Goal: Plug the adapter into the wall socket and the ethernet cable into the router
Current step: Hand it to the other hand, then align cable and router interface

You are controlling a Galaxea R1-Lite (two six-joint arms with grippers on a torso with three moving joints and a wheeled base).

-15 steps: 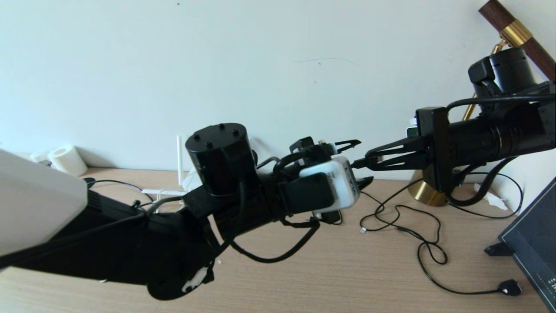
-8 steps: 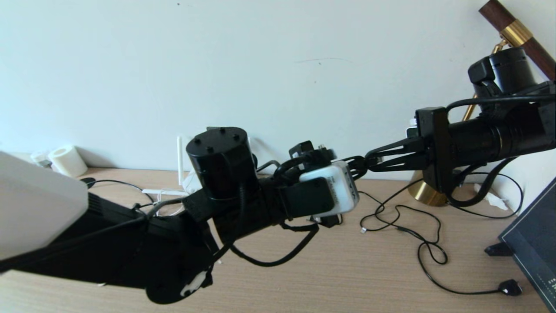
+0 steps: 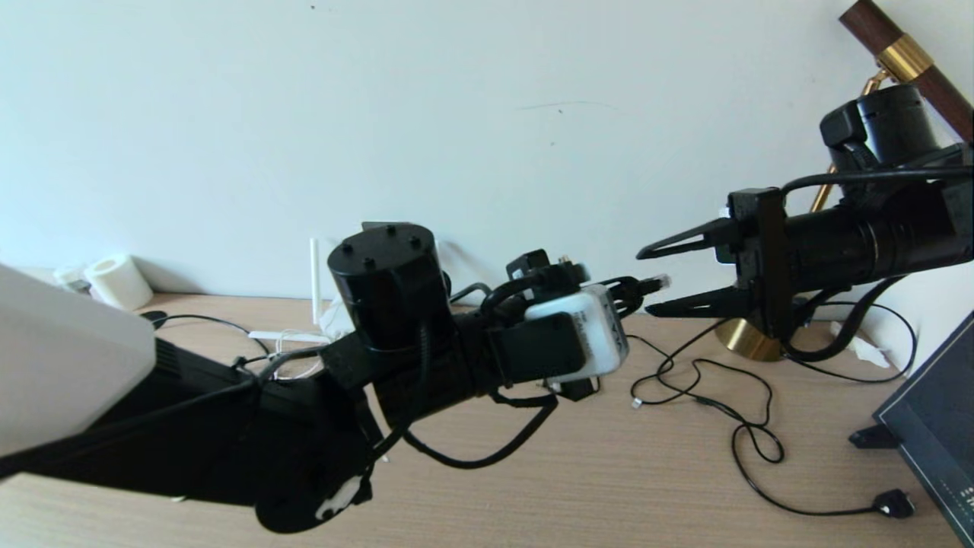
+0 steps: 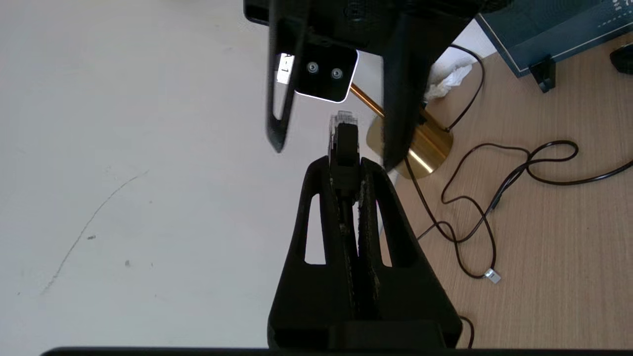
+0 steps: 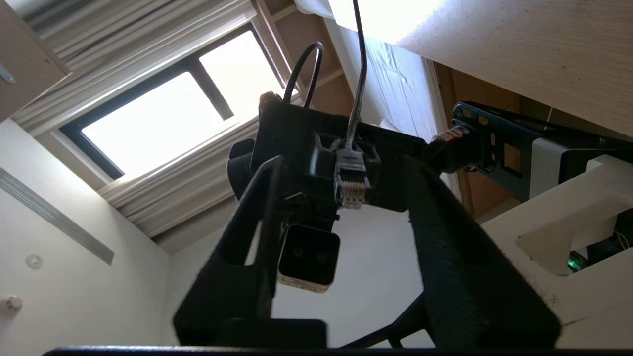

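Above the pale wood-grain desk (image 3: 578,487), your left gripper (image 4: 346,170) pinches the ethernet cable (image 4: 344,143) behind its clear ribbed tip, slotted black fingers pressed together. Facing it, your right gripper (image 3: 654,278) stands spread, prongs either side of that tip without touching. Thin black cords (image 3: 723,411) loop beside a brass lamp base (image 3: 742,335).

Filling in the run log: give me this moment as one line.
left gripper: shut on ethernet cable plug | right gripper: open around plug, not gripping | both above the desk | phase: handover, cable unplugged
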